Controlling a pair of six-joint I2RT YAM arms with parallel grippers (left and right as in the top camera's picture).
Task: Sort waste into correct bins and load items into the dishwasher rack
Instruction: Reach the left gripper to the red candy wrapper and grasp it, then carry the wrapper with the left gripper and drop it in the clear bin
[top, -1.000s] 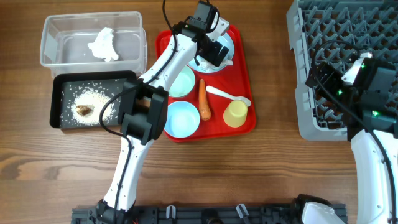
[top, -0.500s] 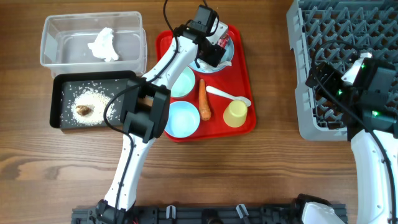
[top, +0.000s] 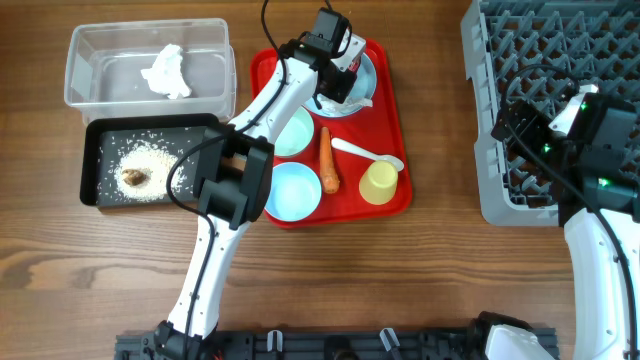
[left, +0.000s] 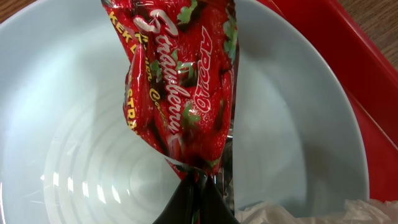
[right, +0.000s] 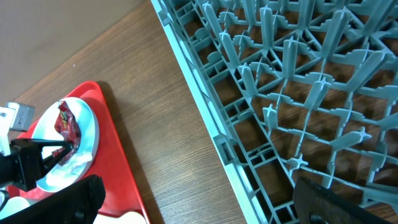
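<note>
One left claw (left: 196, 190), pinching small red wrapper (left: 180, 93) at its tips — over pale blue plate (left: 292, 124)

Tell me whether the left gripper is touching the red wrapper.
Touching. The left wrist view shows the left gripper pinched shut on the lower end of the red wrapper, over the pale blue plate.

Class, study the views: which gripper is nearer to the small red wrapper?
Left. The left gripper pinches the small red wrapper above the pale blue plate. The right gripper is open, far off at the dishwasher rack's edge.
</note>
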